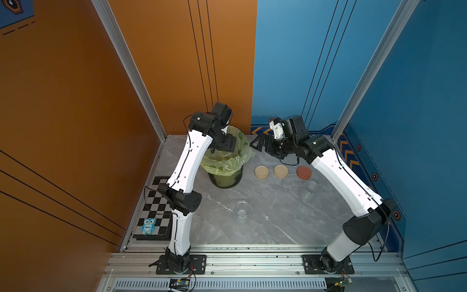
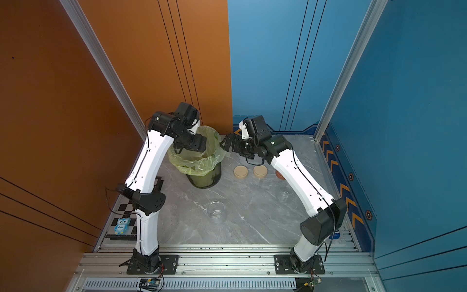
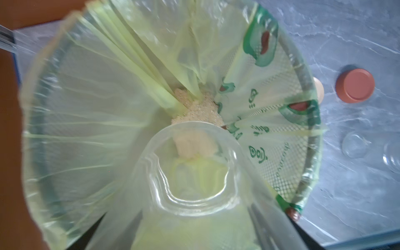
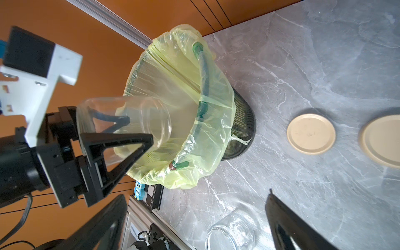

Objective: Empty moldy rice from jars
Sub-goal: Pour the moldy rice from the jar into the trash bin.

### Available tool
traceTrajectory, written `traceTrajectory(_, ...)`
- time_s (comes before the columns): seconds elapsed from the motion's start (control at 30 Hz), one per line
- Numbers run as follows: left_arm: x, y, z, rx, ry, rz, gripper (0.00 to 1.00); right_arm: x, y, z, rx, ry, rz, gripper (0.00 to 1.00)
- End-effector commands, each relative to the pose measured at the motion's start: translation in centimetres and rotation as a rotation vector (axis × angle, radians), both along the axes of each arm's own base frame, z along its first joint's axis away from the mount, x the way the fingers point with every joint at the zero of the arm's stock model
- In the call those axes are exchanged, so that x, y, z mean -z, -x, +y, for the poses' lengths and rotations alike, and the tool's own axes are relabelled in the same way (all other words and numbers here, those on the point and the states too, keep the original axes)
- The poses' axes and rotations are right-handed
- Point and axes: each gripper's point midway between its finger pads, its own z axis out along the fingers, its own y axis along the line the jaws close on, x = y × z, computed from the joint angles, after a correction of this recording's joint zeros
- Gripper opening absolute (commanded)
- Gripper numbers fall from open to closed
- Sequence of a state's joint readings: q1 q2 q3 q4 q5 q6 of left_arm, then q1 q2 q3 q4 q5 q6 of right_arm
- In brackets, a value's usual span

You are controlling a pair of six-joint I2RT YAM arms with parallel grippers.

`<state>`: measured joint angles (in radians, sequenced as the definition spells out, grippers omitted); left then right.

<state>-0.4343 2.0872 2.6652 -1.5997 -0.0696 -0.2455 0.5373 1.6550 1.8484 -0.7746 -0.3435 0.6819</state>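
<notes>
Left gripper clamped on clear jar, tipped mouth-down over far-left mesh bin. Rice heaped in green liner. Judgement: shake gently with mouth inside rim. Right gripper jaws apart, empty.

There are three clear jars, two beige lids, one reddish-brown lid, one bin with one green bag, one pile of rice, one checkerboard and one owl figure.

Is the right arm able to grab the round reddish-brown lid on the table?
Probably yes. The right gripper is open and empty, and the round reddish-brown lid lies uncovered on the grey table, right beside that arm, though it must fold back.
</notes>
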Motion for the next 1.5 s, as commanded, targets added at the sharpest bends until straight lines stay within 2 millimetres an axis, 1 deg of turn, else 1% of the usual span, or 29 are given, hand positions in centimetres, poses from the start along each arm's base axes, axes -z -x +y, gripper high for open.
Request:
traceTrajectory(0.0, -1.7, 3.4, -0.2, 0.003, 0.088, 0.061, 0.0, -1.6, 0.1, 0.3, 0.005, -0.033, -0.028, 1.0)
traceTrajectory(0.07, -2.2, 3.3, -0.1, 0.001, 0.092, 0.042, 0.0, -1.7, 0.0, 0.4, 0.005, -0.038, -0.027, 1.0)
traceTrajectory(0.2, -4.7, 2.8, 0.5, -0.011, 0.117, -0.064, 0.0, -2.7, 0.1, 0.9, 0.004, -0.075, -0.018, 1.0)
traceTrajectory(0.3, -6.7, 2.2, 0.2, 0.008, 0.169, -0.147, 0.0, -3.7, 0.0, 1.5, 0.005, -0.114, -0.01, 1.0)
traceTrajectory(0.43, -8.0, 1.2, 0.4, 0.008, 0.204, -0.226, 0.0, -4.5, -0.2, 2.3, 0.018, -0.178, 0.023, 1.0)
traceTrajectory(0.53, -8.3, 0.5, 0.5, 0.007, 0.205, -0.268, 0.0, -5.2, -0.2, 2.6, 0.046, -0.223, 0.04, 1.0)
traceTrajectory(0.77, -8.5, -0.8, 0.6, 0.036, 0.251, -0.359, 0.0, -5.9, -0.1, 4.0, 0.091, -0.312, 0.122, 1.0)
traceTrajectory(0.87, -8.7, -1.4, 0.9, 0.039, 0.31, -0.436, 0.0, -6.0, 0.1, 4.6, 0.117, -0.335, 0.148, 1.0)
traceTrajectory(0.93, -9.2, -1.5, 1.2, 0.041, 0.37, -0.503, 0.0, -6.1, 0.1, 4.8, 0.141, -0.355, 0.169, 1.0)
traceTrajectory(1.0, -9.1, -1.8, 1.5, 0.042, 0.405, -0.567, 0.0, -6.2, 0.2, 5.1, 0.158, -0.374, 0.188, 1.0)
traceTrajectory(1.07, -9.6, -1.4, 1.6, 0.064, 0.457, -0.633, 0.0, -6.4, 0.1, 5.4, 0.173, -0.389, 0.196, 1.0)
traceTrajectory(1.1, -9.9, -1.1, 1.4, 0.094, 0.483, -0.673, 0.0, -6.6, 0.1, 5.5, 0.181, -0.397, 0.198, 1.0)
traceTrajectory(1.2, -10.8, 0.3, 0.6, 0.204, 0.518, -0.802, 0.0, -6.7, -0.2, 5.8, 0.221, -0.424, 0.228, 1.0)
traceTrajectory(1.33, -11.3, 1.8, 1.3, 0.236, 0.535, -1.004, 0.0, -7.3, -0.6, 6.5, 0.235, -0.455, 0.243, 1.0)
traceTrajectory(1.4, -11.4, 2.2, 1.6, 0.243, 0.539, -1.048, 0.0, -7.8, -0.7, 7.0, 0.226, -0.467, 0.235, 1.0)
traceTrajectory(1.47, -11.6, 2.5, 1.4, 0.266, 0.55, -1.057, 0.0, -7.9, -0.9, 7.4, 0.226, -0.477, 0.244, 1.0)
